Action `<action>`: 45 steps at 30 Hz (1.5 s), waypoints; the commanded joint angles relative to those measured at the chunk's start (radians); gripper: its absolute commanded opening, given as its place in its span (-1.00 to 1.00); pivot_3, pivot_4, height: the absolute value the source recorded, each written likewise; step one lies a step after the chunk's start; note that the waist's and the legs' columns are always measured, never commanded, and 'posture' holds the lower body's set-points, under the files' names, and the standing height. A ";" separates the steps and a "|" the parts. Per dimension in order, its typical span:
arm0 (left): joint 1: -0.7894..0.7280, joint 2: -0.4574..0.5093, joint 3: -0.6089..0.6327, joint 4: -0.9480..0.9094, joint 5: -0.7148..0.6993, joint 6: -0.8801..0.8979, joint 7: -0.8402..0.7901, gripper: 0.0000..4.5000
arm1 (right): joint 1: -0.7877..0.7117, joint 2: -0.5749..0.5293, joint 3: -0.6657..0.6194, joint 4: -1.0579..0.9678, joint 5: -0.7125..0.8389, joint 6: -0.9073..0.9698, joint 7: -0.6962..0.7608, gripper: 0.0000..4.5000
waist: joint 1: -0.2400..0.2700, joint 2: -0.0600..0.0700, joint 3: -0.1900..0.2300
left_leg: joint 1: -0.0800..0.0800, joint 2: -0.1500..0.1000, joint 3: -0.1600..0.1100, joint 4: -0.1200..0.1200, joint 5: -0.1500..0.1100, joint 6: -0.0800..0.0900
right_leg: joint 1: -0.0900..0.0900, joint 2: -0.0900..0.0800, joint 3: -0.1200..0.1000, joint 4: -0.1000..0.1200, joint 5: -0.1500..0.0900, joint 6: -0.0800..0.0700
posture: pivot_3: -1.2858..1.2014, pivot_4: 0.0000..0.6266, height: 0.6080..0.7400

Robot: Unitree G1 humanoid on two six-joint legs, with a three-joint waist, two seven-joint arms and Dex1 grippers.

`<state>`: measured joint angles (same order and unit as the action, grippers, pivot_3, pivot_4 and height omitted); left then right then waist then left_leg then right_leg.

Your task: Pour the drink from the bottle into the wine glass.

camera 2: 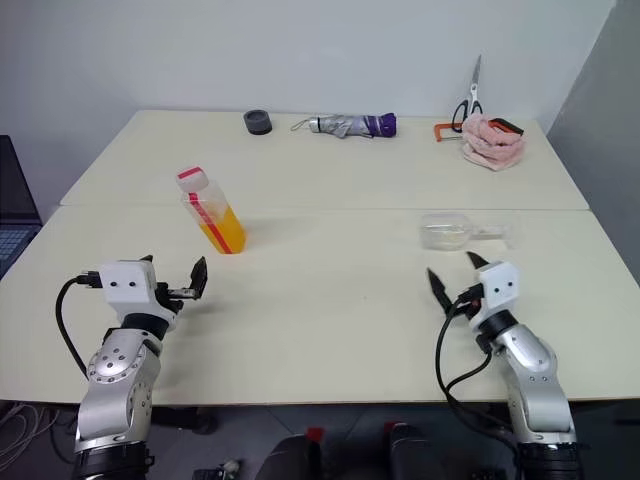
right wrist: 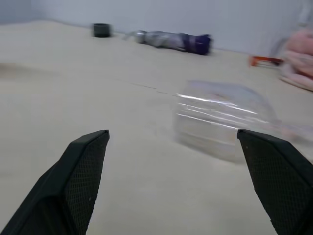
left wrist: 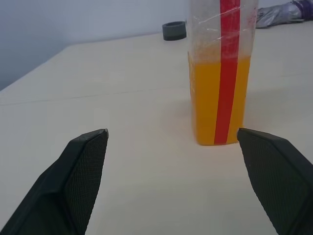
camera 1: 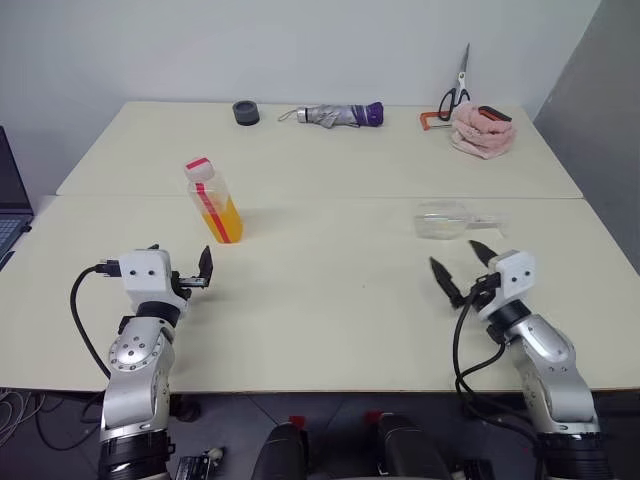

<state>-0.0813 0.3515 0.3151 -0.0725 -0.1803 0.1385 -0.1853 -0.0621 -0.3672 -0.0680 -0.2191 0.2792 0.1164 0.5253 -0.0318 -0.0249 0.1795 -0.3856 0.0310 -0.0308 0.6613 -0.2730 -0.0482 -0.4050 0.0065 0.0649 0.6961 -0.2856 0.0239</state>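
Note:
The bottle point(camera 1: 213, 200) stands upright on the left part of the table, its red-and-white cap on, with the orange drink point(camera 1: 222, 219) filling its lower half. My left gripper point(camera 1: 180, 257) is open just in front of it, and the bottle point(left wrist: 222, 73) stands ahead of the right fingertip point(left wrist: 254, 139) in the left wrist view. The wine glass point(camera 1: 445, 220) lies on its side on the right part of the table, stem pointing right. My right gripper point(camera 1: 452, 252) is open just short of it, angled toward the glass point(right wrist: 220, 117).
Along the far edge lie a black tape roll point(camera 1: 246, 112), a folded umbrella point(camera 1: 335, 115), scissors point(camera 1: 455, 95) and a pink cloth point(camera 1: 482, 130). A laptop point(camera 1: 10, 200) sits off the left edge. A seam point(camera 1: 320, 196) joins the two tabletops.

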 commanded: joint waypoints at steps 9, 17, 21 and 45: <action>-0.129 0.039 -0.034 -0.057 0.000 0.115 -0.004 1.00 | -0.078 -0.137 0.062 -0.153 0.198 0.236 0.231 0.98 | 0.001 -0.001 0.000 | -0.001 0.000 -0.001 0.000 0.000 0.000 | 0.000 0.000 -0.001 -0.002 0.001 0.000 | 0.03 -0.52 1.00; -0.232 0.044 -0.036 -0.013 -0.023 0.165 -0.013 1.00 | -0.142 -0.139 0.069 -0.123 0.178 0.211 0.254 0.98 | 0.002 -0.001 0.001 | -0.002 0.000 -0.001 0.000 0.000 0.000 | 0.000 0.000 -0.003 -0.004 0.002 0.000 | 0.03 -0.52 1.00; -0.264 0.047 -0.037 0.018 -0.020 0.163 -0.017 1.00 | -0.154 -0.134 0.074 -0.112 0.168 0.204 0.254 0.98 | 0.002 -0.001 0.001 | -0.003 0.000 -0.001 0.000 0.000 0.000 | 0.000 0.000 -0.003 -0.006 0.002 -0.001 | 0.03 -0.52 1.00; -0.483 0.033 -0.078 0.277 -0.006 0.086 -0.045 1.00 | -0.198 -0.137 0.092 -0.133 0.171 0.244 0.229 0.98 | 0.004 -0.001 0.001 | -0.011 -0.003 -0.014 0.002 0.000 0.000 | 0.000 -0.005 -0.020 -0.008 0.003 -0.001 | 0.03 -0.52 1.00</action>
<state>-0.5362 0.3811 0.2417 0.2134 -0.1931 0.2529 -0.2297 -0.2469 -0.4996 0.0318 -0.3104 0.4493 0.3601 0.7574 -0.0283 -0.0259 0.1800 -0.3973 0.0279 -0.0454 0.6629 -0.2729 -0.0484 -0.4050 0.0015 0.0443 0.6880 -0.2825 0.0230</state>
